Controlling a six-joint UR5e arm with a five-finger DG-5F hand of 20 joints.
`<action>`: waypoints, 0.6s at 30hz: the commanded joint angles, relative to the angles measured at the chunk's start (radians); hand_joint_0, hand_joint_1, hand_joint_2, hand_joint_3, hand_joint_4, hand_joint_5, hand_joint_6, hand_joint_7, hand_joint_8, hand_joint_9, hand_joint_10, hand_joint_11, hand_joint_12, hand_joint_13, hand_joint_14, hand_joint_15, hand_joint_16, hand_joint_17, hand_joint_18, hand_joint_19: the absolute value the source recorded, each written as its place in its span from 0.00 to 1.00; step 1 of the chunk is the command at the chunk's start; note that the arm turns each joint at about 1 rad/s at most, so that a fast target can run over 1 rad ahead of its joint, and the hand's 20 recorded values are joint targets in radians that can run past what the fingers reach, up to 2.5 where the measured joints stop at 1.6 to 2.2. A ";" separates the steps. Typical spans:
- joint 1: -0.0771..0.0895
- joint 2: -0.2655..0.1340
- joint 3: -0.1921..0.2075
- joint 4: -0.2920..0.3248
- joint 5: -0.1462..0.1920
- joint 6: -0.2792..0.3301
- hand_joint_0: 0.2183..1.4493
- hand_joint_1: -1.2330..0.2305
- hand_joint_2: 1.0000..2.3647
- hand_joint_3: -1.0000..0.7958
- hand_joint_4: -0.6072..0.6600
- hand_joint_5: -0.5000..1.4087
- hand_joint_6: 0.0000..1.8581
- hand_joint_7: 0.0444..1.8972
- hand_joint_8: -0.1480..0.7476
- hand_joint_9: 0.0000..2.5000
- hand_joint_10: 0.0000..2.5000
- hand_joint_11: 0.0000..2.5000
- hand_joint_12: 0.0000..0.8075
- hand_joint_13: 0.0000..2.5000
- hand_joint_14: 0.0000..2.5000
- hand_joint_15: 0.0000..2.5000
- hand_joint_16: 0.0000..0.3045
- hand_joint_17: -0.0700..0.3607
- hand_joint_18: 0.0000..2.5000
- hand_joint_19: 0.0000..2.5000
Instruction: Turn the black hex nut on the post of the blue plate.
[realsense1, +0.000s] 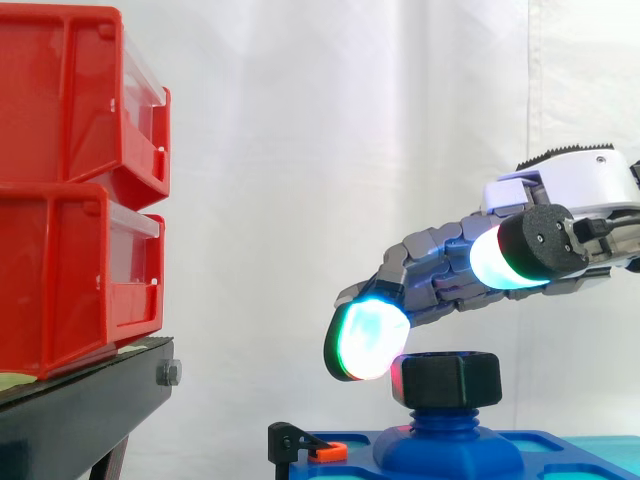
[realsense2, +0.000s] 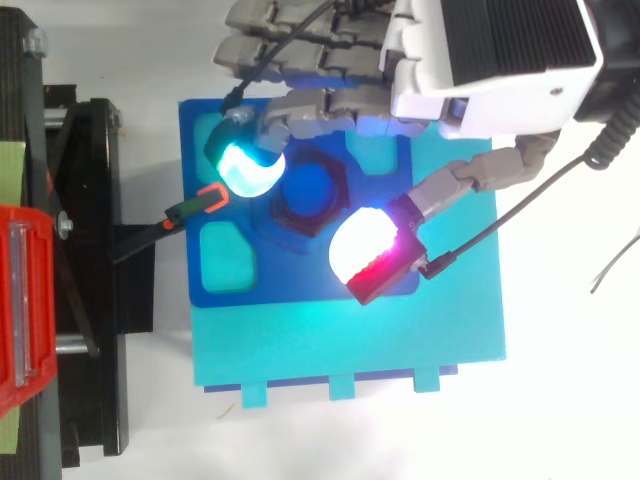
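Looking first at the black hex nut (realsense1: 452, 378), we saw a thick, matte, six-sided piece sitting at the top of the blue post (realsense1: 447, 418). From above, the round blue tip of the post showed through its middle. The post rose from the blue plate (realsense2: 300, 285), which lay on a lighter cyan board (realsense2: 400, 340) to the right of the black stand (realsense1: 80, 400) and its stacked red bins (realsense1: 70, 200). A small black and orange clip (realsense2: 205, 202) sat at the plate's left edge.

The hand (realsense1: 580, 180) reached in from the right and hung over the nut with its fingers spread apart, clamped on nothing. One cyan-green fingertip (realsense1: 367, 340) sat just beside the nut's far left edge; we could not tell whether it touched. The thumb's white and red pad (realsense2: 362, 245) hovered on the near right side, higher than the nut.
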 joint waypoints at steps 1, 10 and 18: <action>-0.009 0.001 -0.001 -0.007 -0.009 0.000 0.22 0.70 0.00 0.28 0.68 0.16 0.27 0.46 0.42 0.00 0.00 0.00 0.44 0.00 0.00 0.00 0.16 0.42 0.00 0.06; -0.019 0.001 0.001 -0.013 -0.018 0.000 0.22 0.70 0.00 0.28 0.68 0.16 0.27 0.46 0.42 0.01 0.00 0.00 0.44 0.00 0.00 0.00 0.16 0.42 0.00 0.06; -0.026 0.001 0.001 -0.013 -0.024 0.000 0.22 0.70 0.00 0.28 0.68 0.16 0.27 0.46 0.42 0.00 0.00 0.00 0.44 0.00 0.00 0.00 0.16 0.42 0.00 0.06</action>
